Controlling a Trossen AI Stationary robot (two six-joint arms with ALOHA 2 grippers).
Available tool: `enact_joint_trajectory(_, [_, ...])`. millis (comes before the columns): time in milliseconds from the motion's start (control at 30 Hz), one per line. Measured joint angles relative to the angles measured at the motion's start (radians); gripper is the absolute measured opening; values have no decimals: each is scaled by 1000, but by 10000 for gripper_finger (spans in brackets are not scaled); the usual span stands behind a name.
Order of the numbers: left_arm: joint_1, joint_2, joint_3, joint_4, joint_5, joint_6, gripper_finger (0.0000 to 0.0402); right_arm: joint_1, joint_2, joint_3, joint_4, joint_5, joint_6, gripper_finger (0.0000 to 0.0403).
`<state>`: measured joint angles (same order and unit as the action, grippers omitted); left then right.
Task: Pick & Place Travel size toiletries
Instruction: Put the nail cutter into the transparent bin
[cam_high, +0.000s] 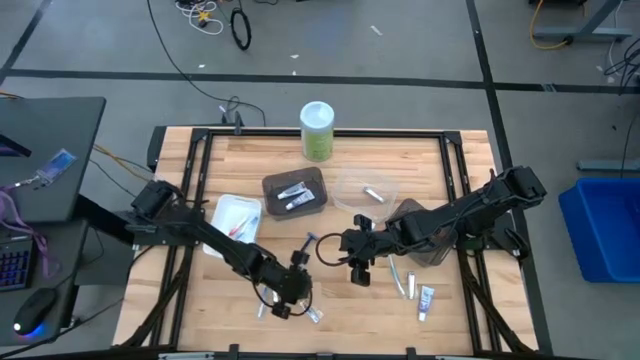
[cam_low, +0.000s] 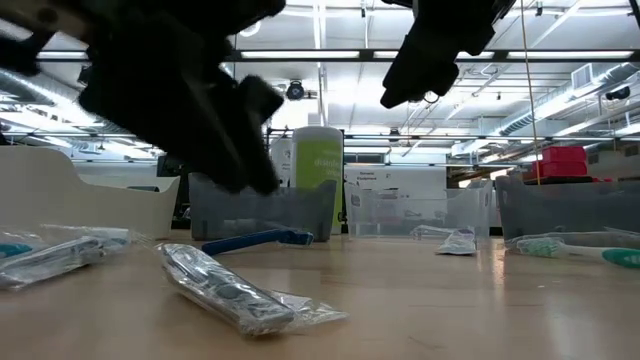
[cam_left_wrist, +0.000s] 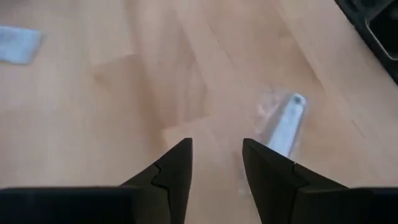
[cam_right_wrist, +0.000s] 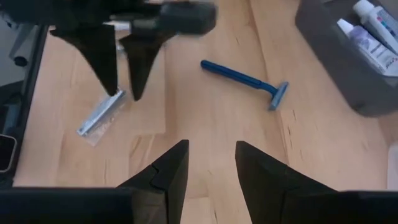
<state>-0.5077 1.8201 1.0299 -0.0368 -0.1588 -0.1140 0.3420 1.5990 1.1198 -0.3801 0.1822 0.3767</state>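
**Left jaws poised over a wrapped nail clipper near the front edge**

We see the left gripper (cam_high: 283, 300) low over the counter (cam_high: 400, 160) near its front edge, its jaws parted by a modest gap and holding nothing. In the right wrist view the two dark fingers come down with their tips at one end of a silvery wrapped nail clipper, so the item lies right at the jaws, slightly to one side. In the left wrist view that packet (cam_left_wrist: 285, 127) runs away from the fingers, with its long axis roughly in line with them. We judge the jaws must centre across it before closing.

The right gripper (cam_high: 358, 262) hangs above the counter's middle, jaws partly open and empty, well clear of the packet. Between the two arms lies a blue razor (cam_right_wrist: 245, 79), nearer the left gripper. We judge the left arm the natural one for the wrapped nail clipper.

Farther out, a toothbrush, a nail clipper and a small tube (cam_high: 426, 299) lie loose toward the front right corner. The dark tray (cam_high: 295, 192) at mid-counter already holds tubes, the white tray (cam_high: 232, 217) sits to the left, and the clear tray (cam_high: 367, 190) holds one small item. A green canister (cam_high: 317, 131) stands at the back edge.
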Motion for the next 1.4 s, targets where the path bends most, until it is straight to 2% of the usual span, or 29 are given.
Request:
enact_joint_trajectory(167, [-8, 41, -4, -5, 72, 28, 160, 0, 0, 0, 2, 0, 0, 140])
enact_joint_trajectory(267, [-11, 80, 4, 52, 100, 30, 164, 0, 0, -1, 2, 0, 0, 139])
enact_joint_trajectory(733, [-18, 128, 6, 14, 101, 47, 163, 0, 0, -113, 116, -1, 0, 140])
enact_joint_trajectory(833, [-18, 129, 6, 12, 99, 70, 146, 0, 0, -150, 182, -1, 1, 140])
enact_joint_trajectory(1033, [-9, 131, 5, 13, 82, 52, 70, 0, 0, -241, 358, -13, -1, 139])
enact_joint_trajectory(1133, [1, 121, 4, 11, 74, -3, 44, 0, 0, -290, 433, -45, -97, 138])
enact_joint_trajectory(1267, [15, 76, -4, -28, -25, -69, 43, 18, 0, -343, 548, -44, -343, 138])
enact_joint_trajectory(1400, [20, 4, 0, -25, -252, -66, 58, 32, 0, -402, 750, -49, -413, 137])
